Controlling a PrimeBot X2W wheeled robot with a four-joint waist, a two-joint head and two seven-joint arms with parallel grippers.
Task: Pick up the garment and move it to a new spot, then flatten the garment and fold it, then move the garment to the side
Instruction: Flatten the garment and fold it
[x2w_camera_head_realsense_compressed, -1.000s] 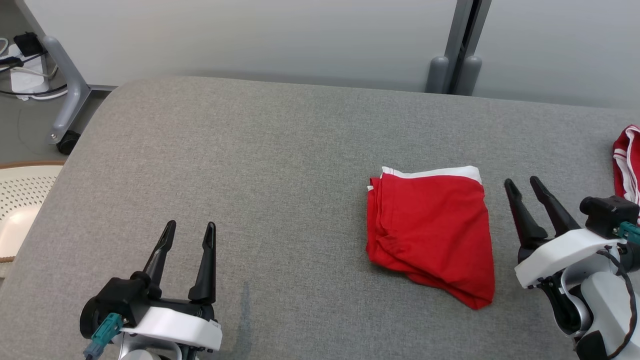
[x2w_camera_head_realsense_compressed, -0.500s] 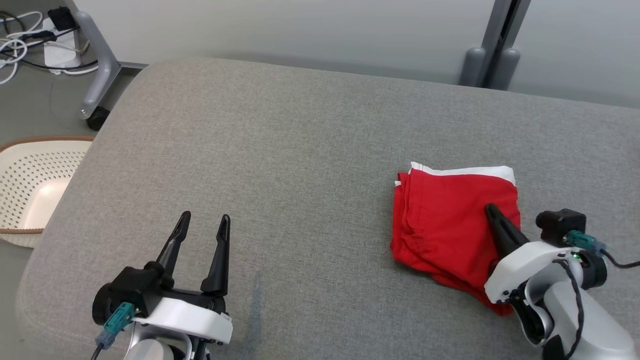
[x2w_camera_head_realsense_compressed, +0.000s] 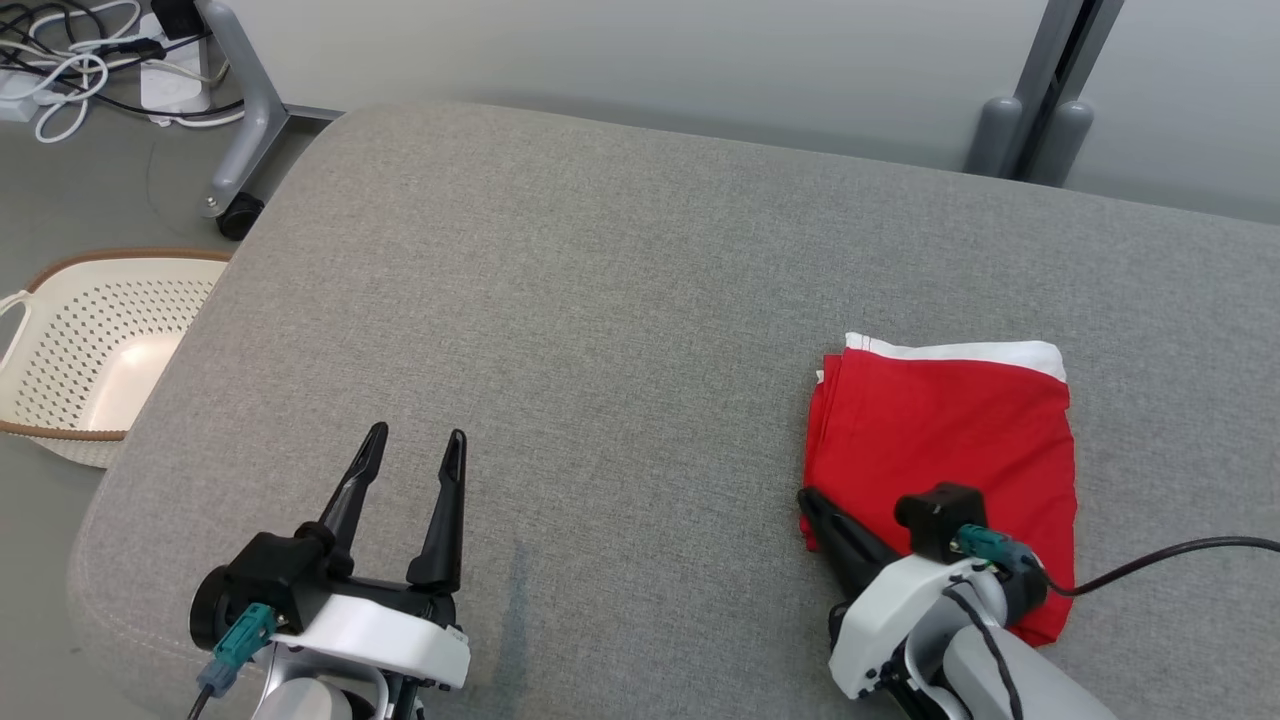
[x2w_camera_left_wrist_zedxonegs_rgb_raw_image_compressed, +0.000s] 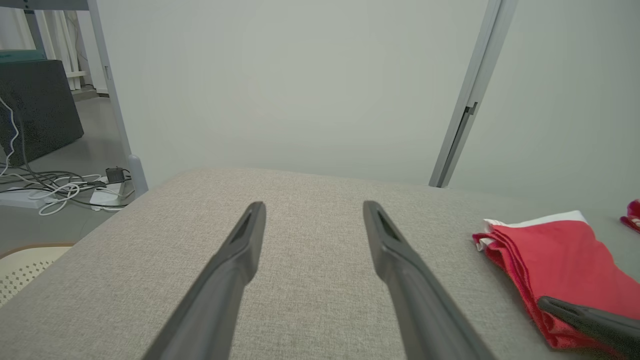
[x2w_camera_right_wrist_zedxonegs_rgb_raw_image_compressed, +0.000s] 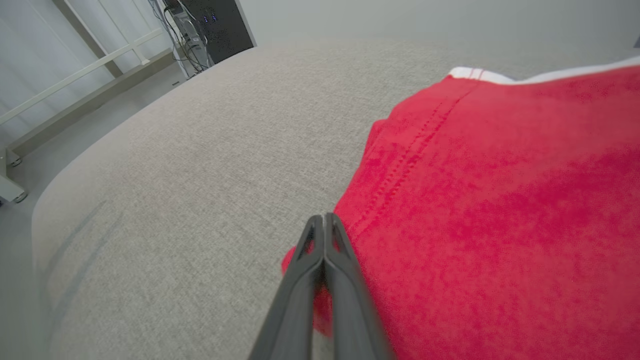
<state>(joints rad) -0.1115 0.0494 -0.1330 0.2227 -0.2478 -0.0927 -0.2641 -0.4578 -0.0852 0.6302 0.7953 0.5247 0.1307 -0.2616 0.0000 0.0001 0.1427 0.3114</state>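
In the head view, the folded red garment (x2w_camera_head_realsense_compressed: 940, 440) is lying on the right part of the grey cushioned surface (x2w_camera_head_realsense_compressed: 600, 300), with its white band (x2w_camera_head_realsense_compressed: 960, 350) facing the far edge. The right gripper (x2w_camera_head_realsense_compressed: 808, 497) is reaching in at the garment's near left corner, its dark fingers lying low against the cloth there. The left gripper (x2w_camera_head_realsense_compressed: 417, 432) is hovering over bare cushion at the lower left, well apart from the garment, with its two fingers standing spread and holding nothing. A perforated cream basket (x2w_camera_head_realsense_compressed: 120, 258) is sitting on the floor beside the cushion's left end, and cables (x2w_camera_head_realsense_compressed: 60, 60) are trailing across the floor beyond it. In the left wrist view, the spread fingers are pointing along the empty cushion towards a pale wall, while the garment is lying off to the right with a dark finger of the other arm resting at its near edge. In the right wrist view, the two fingers are pressing tightly together, their tips lying on the garment's stitched left edge; whether any cloth is being pinched between them cannot be told.
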